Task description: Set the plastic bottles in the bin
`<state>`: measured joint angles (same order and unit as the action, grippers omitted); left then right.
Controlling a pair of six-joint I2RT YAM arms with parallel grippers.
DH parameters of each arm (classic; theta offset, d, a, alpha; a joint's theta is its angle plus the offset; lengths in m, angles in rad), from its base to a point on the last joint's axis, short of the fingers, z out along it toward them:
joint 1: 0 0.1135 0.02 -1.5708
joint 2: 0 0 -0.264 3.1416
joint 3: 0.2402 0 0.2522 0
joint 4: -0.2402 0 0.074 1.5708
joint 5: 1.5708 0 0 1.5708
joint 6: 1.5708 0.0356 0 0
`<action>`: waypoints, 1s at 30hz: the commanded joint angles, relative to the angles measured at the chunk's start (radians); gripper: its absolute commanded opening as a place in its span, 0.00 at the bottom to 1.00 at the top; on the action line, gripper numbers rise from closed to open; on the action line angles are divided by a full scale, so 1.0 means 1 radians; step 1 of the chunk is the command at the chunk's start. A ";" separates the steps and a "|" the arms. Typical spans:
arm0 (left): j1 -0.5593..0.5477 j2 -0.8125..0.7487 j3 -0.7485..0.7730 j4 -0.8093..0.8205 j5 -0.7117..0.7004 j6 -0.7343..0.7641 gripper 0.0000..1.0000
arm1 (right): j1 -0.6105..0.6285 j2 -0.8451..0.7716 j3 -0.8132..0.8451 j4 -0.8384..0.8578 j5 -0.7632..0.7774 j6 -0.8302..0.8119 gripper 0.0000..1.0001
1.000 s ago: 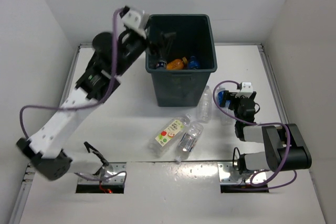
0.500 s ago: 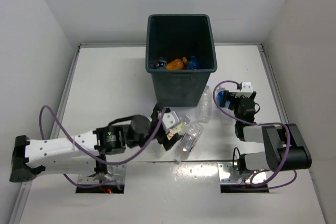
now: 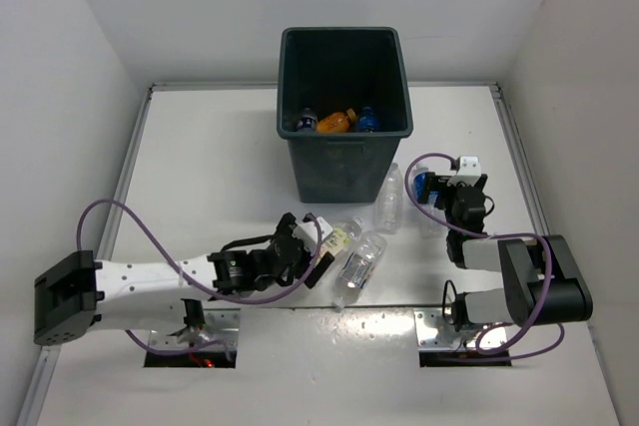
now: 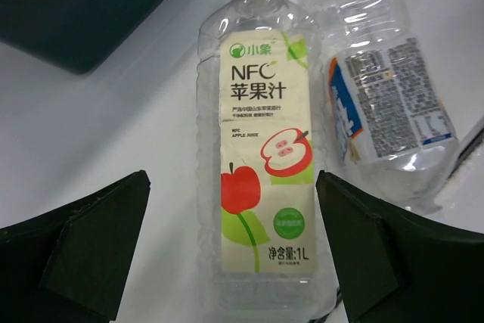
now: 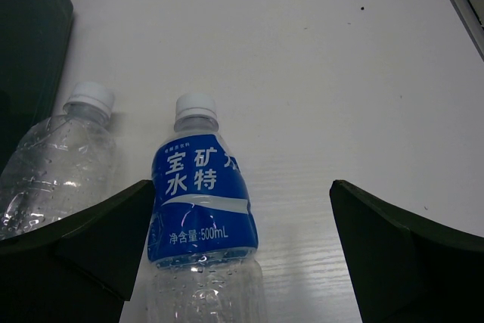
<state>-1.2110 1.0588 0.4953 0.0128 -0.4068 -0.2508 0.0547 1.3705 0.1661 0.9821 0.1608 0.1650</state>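
Fruit-label bottle [image 4: 261, 149] between spread left jaws

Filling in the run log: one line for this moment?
left jaws: open, flanking juice bottle | right jaws: open, flanking blue bottle | bin: orange bottle inside | grasp: none yet

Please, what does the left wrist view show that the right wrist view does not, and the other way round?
Only the left wrist view: an apple-juice bottle lying flat, and a second bottle with a small-print label beside it. Only the right wrist view: a blue-labelled bottle and a plain clear bottle on its left. Both: the dark bin at the upper left, the white table, and an open gripper, the left gripper or the right gripper.
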 commanded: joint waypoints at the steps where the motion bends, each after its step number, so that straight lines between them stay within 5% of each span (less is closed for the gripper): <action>1: 0.034 0.055 0.015 0.090 0.017 -0.021 0.99 | -0.004 -0.002 0.021 0.036 -0.001 0.001 1.00; 30: 0.114 0.236 0.160 0.151 0.258 0.018 0.99 | -0.004 -0.002 0.021 0.036 -0.001 0.001 1.00</action>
<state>-1.1149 1.2533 0.6285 0.1387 -0.2062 -0.2268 0.0547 1.3705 0.1661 0.9821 0.1608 0.1646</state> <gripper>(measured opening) 0.990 0.997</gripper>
